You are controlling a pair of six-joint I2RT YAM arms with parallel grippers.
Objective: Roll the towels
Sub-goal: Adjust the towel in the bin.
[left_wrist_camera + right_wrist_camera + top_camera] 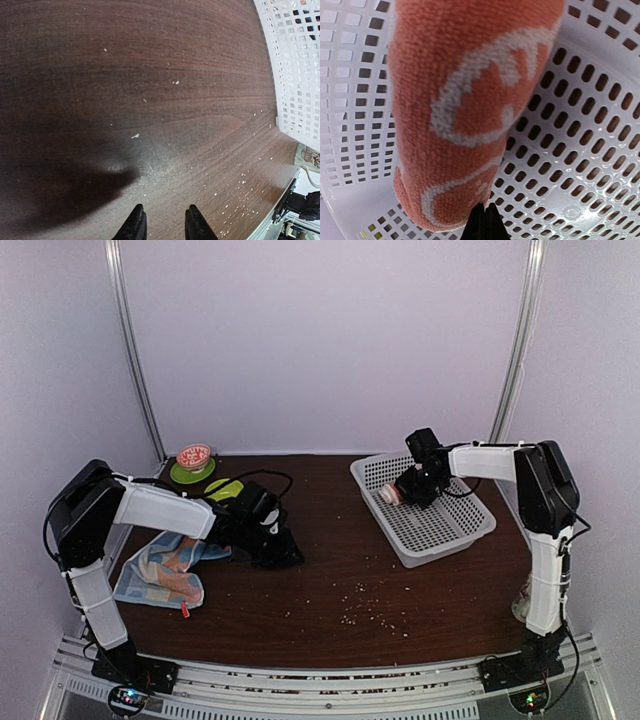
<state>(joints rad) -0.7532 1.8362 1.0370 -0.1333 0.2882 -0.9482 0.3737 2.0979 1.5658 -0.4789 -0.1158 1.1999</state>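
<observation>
Orange towel (455,100) was rolled and lying in the white basket (455,538) at the right rear of the worktop (340,540). Right gripper (485,225) had its fingertips pressed together at the roll's end; couldn't tell if cloth was nipped. Step: stowing the first roll, probably near done. Light-blue towel (150,580) lay crumpled and unrolled at the left. Left gripper (165,227) was slightly spread, empty, low over bare wood nearby. Next: flatten the blue towel, then roll it from one edge.

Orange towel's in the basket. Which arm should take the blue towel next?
Left. The left end effector is empty, over bare table close to the blue towel on the left side. The right end effector is across the table inside the basket, against the orange towel.
</observation>
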